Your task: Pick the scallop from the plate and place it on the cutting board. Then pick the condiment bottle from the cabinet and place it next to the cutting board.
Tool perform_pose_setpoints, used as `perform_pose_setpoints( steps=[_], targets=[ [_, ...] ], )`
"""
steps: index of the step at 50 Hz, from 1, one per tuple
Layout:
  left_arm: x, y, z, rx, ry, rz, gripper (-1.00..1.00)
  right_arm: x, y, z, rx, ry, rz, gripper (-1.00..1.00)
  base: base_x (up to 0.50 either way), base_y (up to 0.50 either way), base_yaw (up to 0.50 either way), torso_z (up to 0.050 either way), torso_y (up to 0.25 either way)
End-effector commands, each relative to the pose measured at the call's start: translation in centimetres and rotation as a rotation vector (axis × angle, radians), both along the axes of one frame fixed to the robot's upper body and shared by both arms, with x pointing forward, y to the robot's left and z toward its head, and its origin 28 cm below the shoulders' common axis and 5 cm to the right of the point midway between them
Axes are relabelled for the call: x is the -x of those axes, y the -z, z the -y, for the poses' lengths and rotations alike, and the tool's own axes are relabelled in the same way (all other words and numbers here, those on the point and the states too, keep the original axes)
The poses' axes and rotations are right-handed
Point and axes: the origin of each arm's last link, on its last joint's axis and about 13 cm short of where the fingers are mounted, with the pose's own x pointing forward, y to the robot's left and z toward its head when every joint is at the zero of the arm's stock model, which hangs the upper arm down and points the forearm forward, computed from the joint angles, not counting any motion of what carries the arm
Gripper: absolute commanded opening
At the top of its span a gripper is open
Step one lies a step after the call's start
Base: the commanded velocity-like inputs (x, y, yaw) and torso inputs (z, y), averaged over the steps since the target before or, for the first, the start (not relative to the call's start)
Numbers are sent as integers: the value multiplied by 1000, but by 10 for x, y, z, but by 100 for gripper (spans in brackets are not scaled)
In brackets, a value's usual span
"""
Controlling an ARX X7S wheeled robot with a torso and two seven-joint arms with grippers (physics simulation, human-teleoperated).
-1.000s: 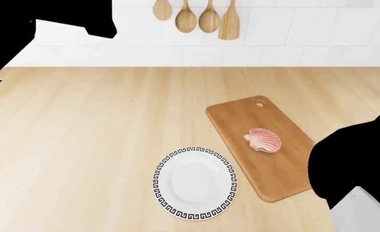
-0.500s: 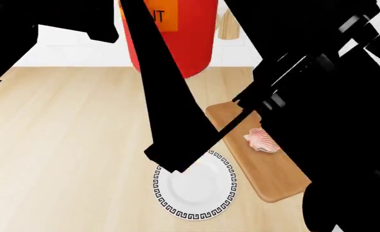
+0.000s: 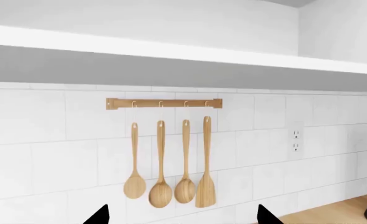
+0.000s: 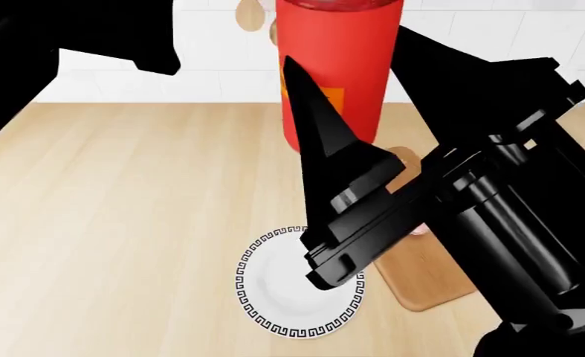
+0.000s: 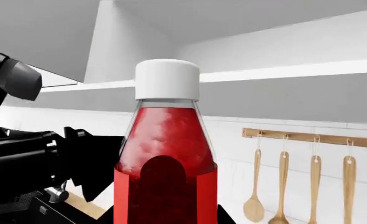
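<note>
Bottle: the condiment bottle pinched upright in right gripper, carried above worktop's far edge toward cutting board. Left gripper spread, idle.

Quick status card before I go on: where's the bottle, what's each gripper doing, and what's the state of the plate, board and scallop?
condiment bottle: red, white cap, upright, held above the counter by the right gripper
right gripper: jaws shut on the condiment bottle
left gripper: holds nothing, jaws apart, facing the wall with the hanging wooden spoons
plate: nothing on the part in view
cutting board: mostly hidden by the right arm
scallop: only a pink sliver shows, on the cutting board
</note>
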Motion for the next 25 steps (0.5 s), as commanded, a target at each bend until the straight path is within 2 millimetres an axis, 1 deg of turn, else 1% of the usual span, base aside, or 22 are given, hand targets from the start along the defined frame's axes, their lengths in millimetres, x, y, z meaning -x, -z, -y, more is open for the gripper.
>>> perform_pose_setpoints(
  steps=[1,9,18,25],
  targets=[
    [1,4,0,-4,-6,-3,100,-2,12,15,-2,97,-7,-100,0,0,0,0,0],
    [-2,5,-1,-1,-6,-5,100,-6,16,19,-14,138,-3,-100,0,0,0,0,0],
    [-1,7,-1,2,-7,-7,100,-17,22,21,-41,164,-1,-100,0,0,0,2,0],
    [0,9,0,4,-7,-10,100,-28,33,21,-41,191,-5,-100,0,0,0,0,0]
  ],
)
